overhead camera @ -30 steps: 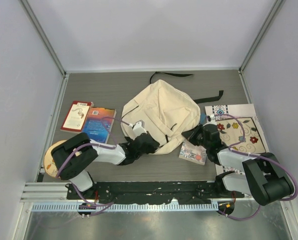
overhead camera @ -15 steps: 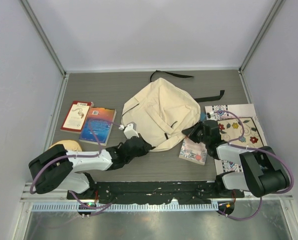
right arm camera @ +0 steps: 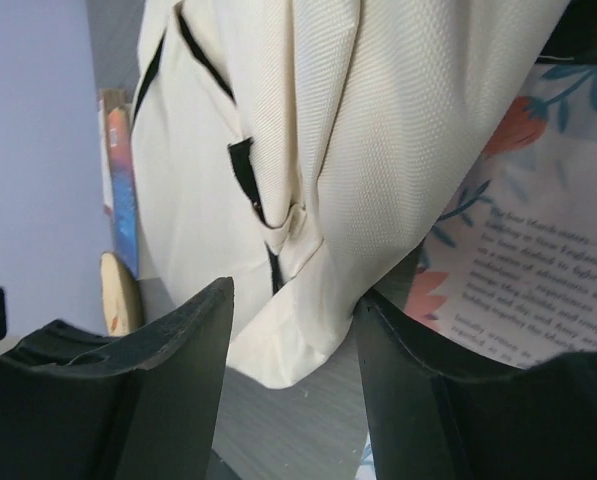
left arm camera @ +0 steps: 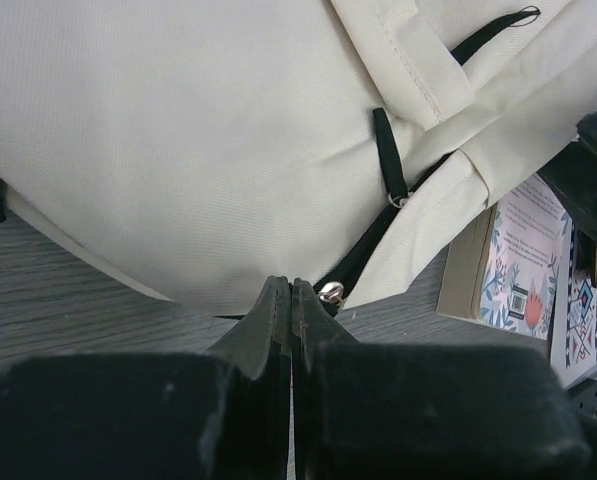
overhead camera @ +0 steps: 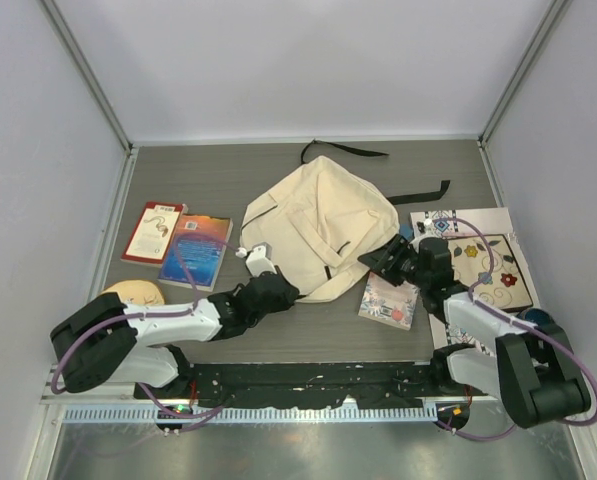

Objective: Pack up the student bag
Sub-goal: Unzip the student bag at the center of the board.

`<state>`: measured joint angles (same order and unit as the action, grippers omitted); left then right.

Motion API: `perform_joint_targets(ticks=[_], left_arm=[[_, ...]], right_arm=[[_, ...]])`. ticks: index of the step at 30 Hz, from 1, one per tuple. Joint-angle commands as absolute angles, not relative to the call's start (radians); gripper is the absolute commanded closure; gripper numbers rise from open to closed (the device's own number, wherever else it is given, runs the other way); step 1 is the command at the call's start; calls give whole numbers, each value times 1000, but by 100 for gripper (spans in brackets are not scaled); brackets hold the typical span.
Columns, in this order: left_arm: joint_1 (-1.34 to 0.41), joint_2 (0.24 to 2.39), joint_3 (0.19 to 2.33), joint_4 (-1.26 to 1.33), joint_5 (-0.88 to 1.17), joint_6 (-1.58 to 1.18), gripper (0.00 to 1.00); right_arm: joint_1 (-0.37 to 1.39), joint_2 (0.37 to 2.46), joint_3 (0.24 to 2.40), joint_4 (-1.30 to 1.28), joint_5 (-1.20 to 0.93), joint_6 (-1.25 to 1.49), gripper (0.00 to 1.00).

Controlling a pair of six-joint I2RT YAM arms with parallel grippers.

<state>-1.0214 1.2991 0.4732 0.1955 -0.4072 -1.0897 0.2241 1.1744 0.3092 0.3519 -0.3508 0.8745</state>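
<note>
Near edge first. The left end effector (left arm camera: pixel 292 285) is clenched, fingers flat together, with its tips at the near hem of the bag (left arm camera: pixel 198 140). A silver zip pull (left arm camera: pixel 330 292) sits just beside the tips. I cannot tell whether its tab is caught between them. The right end effector (right arm camera: pixel 293 295) is released, fingers apart and straddling the bag's near right corner. Cloth lies between them but is not pinched.

The bag lies flat in the middle of the table (overhead camera: pixel 208 180). A black zip line runs up from the pull.

Step in hand, as I read it: open the zip so things can go in. To do it well:
- Confirm the left fingers have the pull itself, not just cloth.
- Close the right side on the corner to hold it taut.
- Draw the pull along the zip line, low over the table. The soft bag may lift and bunch otherwise.

Counts:
- Bag: one.
- Books: four.
  - The floral book (overhead camera: pixel 388 302) is at the bag's near right corner.
  - The blue book (overhead camera: pixel 196 250) and the red-and-white book (overhead camera: pixel 153 230) lie side by side on the left.
  - The patterned book (overhead camera: pixel 488 262) is on the right, on a pale sheet.
- Round tan object (overhead camera: pixel 133 293): one, beside the left arm.
- Black straps (overhead camera: pixel 343 150): two, trailing off the bag's far side.
</note>
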Motion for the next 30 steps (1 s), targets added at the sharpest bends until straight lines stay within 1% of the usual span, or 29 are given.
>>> perform_joint_targets(ticks=[1,3,6,7,9,10,12,14,16,18,21,24,29,30], left_arm=[[-1023,1316,523,215,-397,-1043,100],[-1023,1321,537,215,-387,-1035,100],[-1025,1328,552,216,-368,-1023,100],[-1025,1330,554,215,-365,-1019,100],[-1025,1322,555,213,-364,-1014,100],[-1025,1321,552,210,-364,-1014,100],[-1025,1307,549,209,-362,-1014,100],[-1026,1296,545,204,-364,-1014,100],[-1025,1276,542,187,-370,-1014,100],[-1028,1256,537,176,-380,-1012,100],[-1026,1246,537,169,-390,-1005,100],[-1028,1238,546,163,-388,-997,100],[-1034,1232,555,164,-387,-989,100],[-1034,1232,557,163,-387,-989,100]], right_arm=[[222,1063,272,296,-488,952,43],[239,1031,255,319,-521,1007,43],[276,1005,259,243,-506,1034,44],[288,997,271,151,-459,1026,44],[308,936,273,74,-392,1011,44],[311,907,276,-31,-305,990,44],[311,821,284,-107,-211,967,43],[311,790,301,-141,-163,936,43],[311,792,334,-166,-185,925,43],[314,801,334,-131,-276,960,43],[359,804,319,-98,-304,1048,43],[428,795,304,-49,-287,1143,43],[535,880,313,-5,-215,1247,43],[575,896,311,38,-201,1291,43]])
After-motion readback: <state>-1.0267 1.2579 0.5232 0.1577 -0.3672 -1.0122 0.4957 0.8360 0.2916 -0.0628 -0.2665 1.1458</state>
